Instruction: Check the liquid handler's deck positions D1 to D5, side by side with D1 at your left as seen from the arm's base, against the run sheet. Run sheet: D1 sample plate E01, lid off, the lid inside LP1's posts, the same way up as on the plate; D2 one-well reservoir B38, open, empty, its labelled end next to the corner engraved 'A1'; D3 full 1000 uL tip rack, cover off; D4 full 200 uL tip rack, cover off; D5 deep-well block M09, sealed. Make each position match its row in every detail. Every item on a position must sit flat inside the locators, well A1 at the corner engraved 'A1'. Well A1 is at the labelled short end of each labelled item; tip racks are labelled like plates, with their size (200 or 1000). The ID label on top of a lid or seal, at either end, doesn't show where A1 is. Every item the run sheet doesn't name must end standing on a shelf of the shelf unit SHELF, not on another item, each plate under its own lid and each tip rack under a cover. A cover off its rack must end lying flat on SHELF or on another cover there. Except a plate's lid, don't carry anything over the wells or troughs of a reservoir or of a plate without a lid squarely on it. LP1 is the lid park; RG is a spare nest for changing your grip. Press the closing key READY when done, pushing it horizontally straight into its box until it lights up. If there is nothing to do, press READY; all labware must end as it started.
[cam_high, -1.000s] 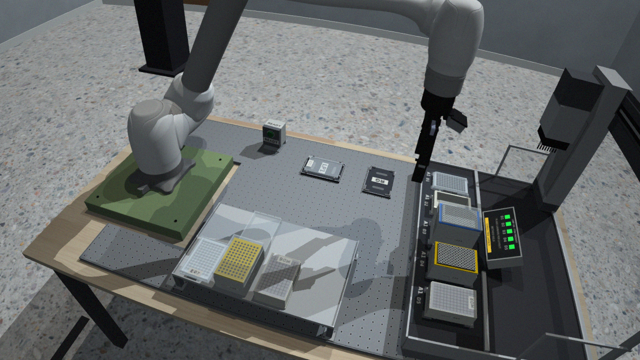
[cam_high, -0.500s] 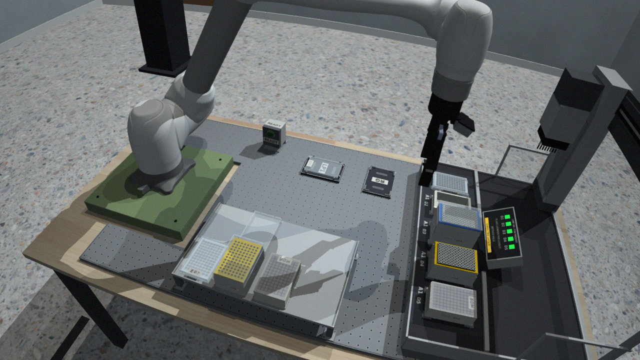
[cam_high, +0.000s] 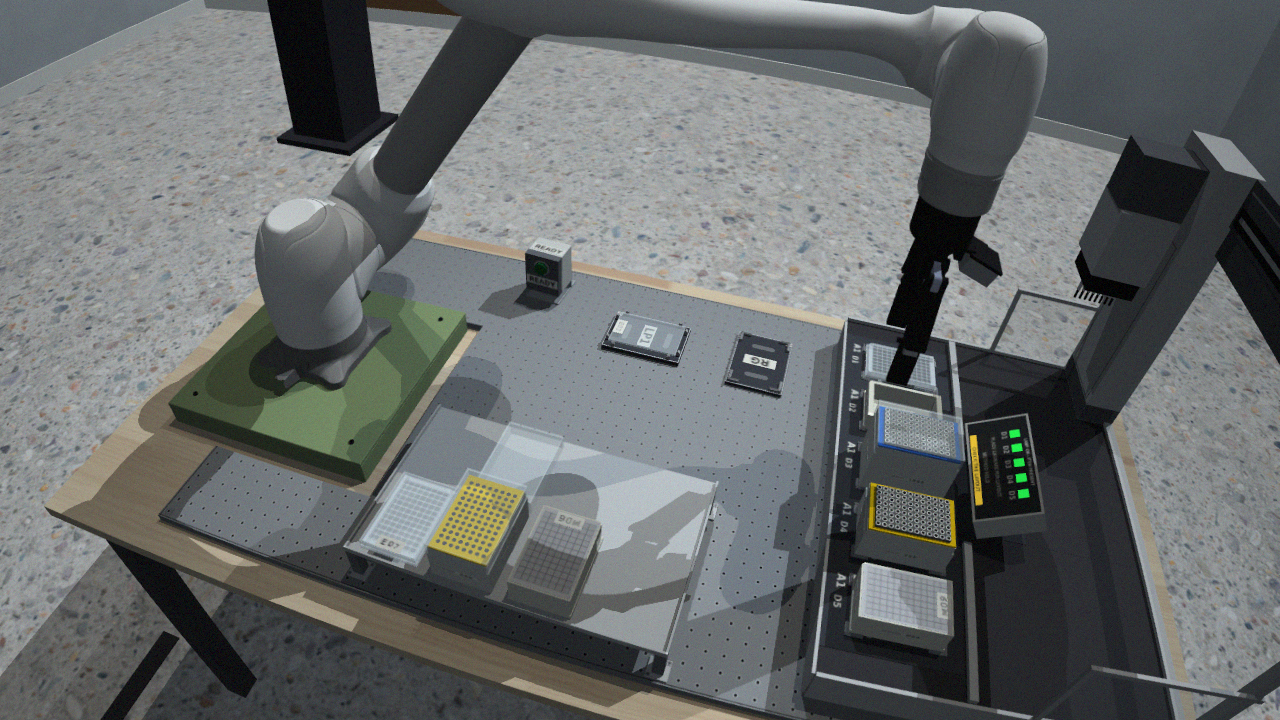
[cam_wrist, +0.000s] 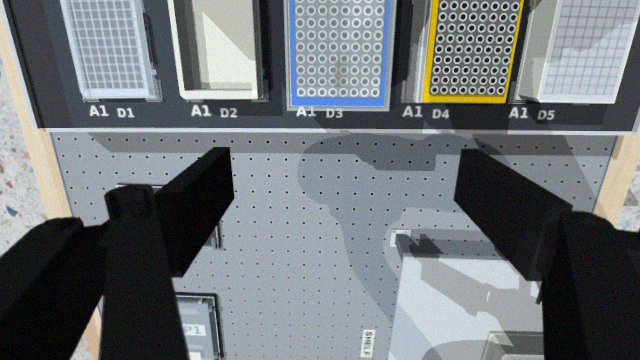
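Note:
My gripper [cam_high: 908, 367] is open and empty, pointing down above the D1–D2 end of the deck; in the wrist view its fingers frame the perforated plate in front of the deck. D1 holds a clear sample plate [cam_wrist: 110, 47] without a lid. D2 holds an open, empty cream reservoir [cam_wrist: 217, 47]. D3 holds a blue-framed tip rack [cam_wrist: 340, 50] and D4 a yellow-framed tip rack [cam_wrist: 472, 47], both uncovered and full. D5 holds a sealed white deep-well block [cam_wrist: 580, 47]. LP1 [cam_high: 645, 336] holds a lid.
The RG nest [cam_high: 755, 366] is empty. The READY box [cam_high: 547, 265] stands at the back. The shelf unit holds plate E07 [cam_high: 407, 519], a yellow tip rack [cam_high: 476, 521], a block [cam_high: 559, 548] and a clear cover [cam_high: 523, 456]. A status panel [cam_high: 1004, 472] and pipetting head [cam_high: 1136, 232] flank the deck.

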